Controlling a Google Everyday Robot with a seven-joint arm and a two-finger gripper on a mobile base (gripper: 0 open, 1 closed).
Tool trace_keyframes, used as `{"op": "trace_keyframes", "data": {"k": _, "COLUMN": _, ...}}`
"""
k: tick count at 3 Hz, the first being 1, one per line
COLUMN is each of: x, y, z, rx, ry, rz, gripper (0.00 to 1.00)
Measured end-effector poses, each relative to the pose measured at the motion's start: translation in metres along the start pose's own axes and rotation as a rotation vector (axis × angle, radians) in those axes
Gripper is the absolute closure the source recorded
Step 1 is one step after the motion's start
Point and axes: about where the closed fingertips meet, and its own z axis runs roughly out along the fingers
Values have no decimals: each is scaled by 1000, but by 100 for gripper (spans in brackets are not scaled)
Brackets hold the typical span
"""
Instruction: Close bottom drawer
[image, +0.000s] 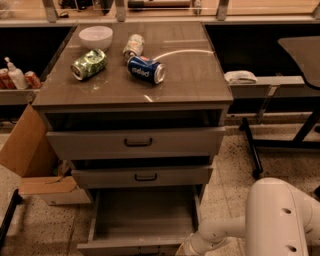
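The bottom drawer (142, 216) is the lowest of three in a grey-brown cabinet. It is pulled far out, so its deep boxy inside shows, and its low front panel (125, 247) sits at the bottom edge of the view. My gripper (186, 248) is at the end of the white arm (225, 231). It is low at the drawer's front right corner, close to the front panel, and partly cut off by the frame edge. The drawer's handle is out of view.
The top drawer (136, 142) and middle drawer (142, 176) stand slightly out. On the cabinet top lie a green can (89, 64), a blue can (145, 69), another can (133, 46) and a white bowl (95, 36). A cardboard box (30, 160) stands left, and a black table leg (252, 150) right.
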Motion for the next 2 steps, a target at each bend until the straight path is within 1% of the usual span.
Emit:
{"op": "trace_keyframes", "data": {"k": 1, "x": 0, "y": 0, "z": 0, "rx": 0, "ry": 0, "rz": 0, "gripper": 100}}
{"op": "trace_keyframes", "data": {"k": 2, "x": -11, "y": -20, "z": 9, "rx": 7, "ry": -49, "rz": -5, "gripper": 100}}
